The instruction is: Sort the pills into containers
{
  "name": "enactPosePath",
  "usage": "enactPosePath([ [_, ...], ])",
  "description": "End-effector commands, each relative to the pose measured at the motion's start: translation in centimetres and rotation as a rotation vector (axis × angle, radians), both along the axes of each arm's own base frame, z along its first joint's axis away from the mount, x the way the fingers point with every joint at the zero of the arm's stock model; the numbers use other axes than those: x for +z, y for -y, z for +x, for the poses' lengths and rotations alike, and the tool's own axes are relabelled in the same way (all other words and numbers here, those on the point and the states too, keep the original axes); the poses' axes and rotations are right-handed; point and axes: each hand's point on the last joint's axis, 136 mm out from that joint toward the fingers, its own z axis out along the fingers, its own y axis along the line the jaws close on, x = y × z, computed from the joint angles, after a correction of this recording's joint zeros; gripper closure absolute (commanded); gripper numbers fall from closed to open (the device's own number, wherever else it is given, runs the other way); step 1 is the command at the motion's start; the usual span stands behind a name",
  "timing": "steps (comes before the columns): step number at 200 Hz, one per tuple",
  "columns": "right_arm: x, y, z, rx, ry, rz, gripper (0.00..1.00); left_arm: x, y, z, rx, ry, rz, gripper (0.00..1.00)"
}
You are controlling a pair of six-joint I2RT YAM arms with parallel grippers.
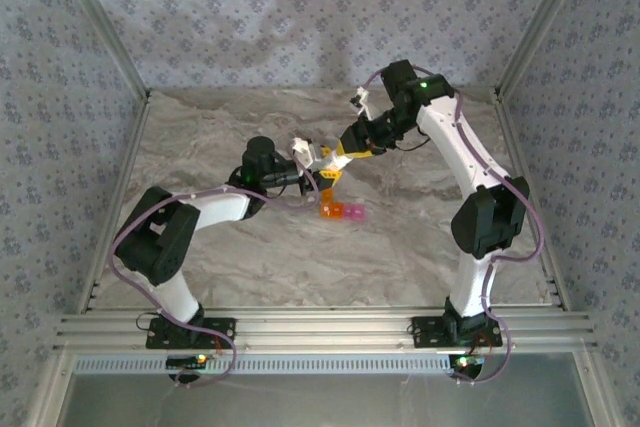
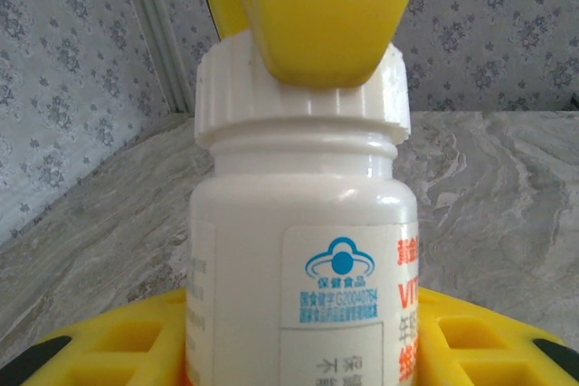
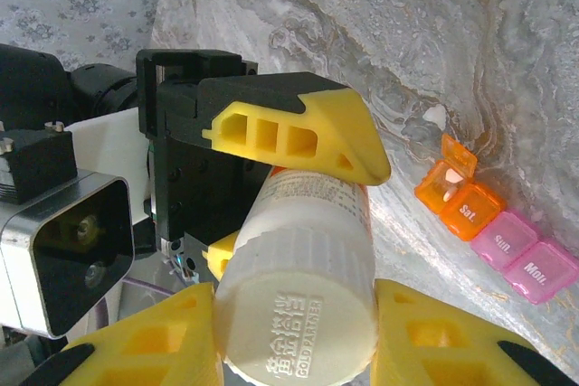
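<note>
Clamping the bottle [image 3: 312,223] between them, the left claw [image 3: 289,192] holds its body, the right claw [image 3: 297,336] its cap [image 3: 303,291]. The containers [image 3: 493,232] (one lid up) lie just beneath it.

Soft, even light, faint shadows, mild glare on white bottle [image 2: 298,214].

The marbled grey desk [image 1: 220,257] is carrying the containers [image 1: 341,211], a short strip that is lying flat near its middle. In the right wrist view 2 orange compartments and 2 pink ones are showing, the end orange lid standing open, the others sitting shut.
</note>
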Motion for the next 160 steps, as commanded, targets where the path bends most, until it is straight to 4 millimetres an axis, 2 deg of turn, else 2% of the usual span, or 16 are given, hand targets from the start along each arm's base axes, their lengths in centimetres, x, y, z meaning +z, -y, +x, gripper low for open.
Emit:
enactPosePath([
  [1,-0.2,0.4,-0.2,-0.001,0.004,-0.027,0.65,4.3,0.6,-1.8,-0.095,0.126,-0.057,1.00],
  [30,-0.9,-0.6,-0.7,0.036,-0.005,-0.041,0.66,4.8,1.0,-1.9,-0.103,0.134,-0.065,1.00],
  [52,-0.8,-0.4,-1.0,0.038,-0.015,-0.041,0.66,5.0,1.0,-1.7,-0.089,0.141,-0.074,1.00],
  [93,-0.3,1.9,0.2,-0.022,0.065,-0.103,0.67,4.9,0.8,-1.8,-0.088,0.134,-0.078,1.00],
  [109,-0.1,2.2,0.1,-0.021,0.083,-0.111,0.68,5.0,0.9,-1.9,-0.093,0.132,-0.087,1.00],
  [130,-0.5,1.9,0.0,-0.021,0.069,-0.108,0.68,5.3,0.9,-1.8,-0.095,0.118,-0.103,1.00],
  [160,-0.9,0.3,-0.6,-0.007,0.020,-0.069,0.67,6.2,1.0,-1.4,-0.072,0.114,-0.147,1.00],
])
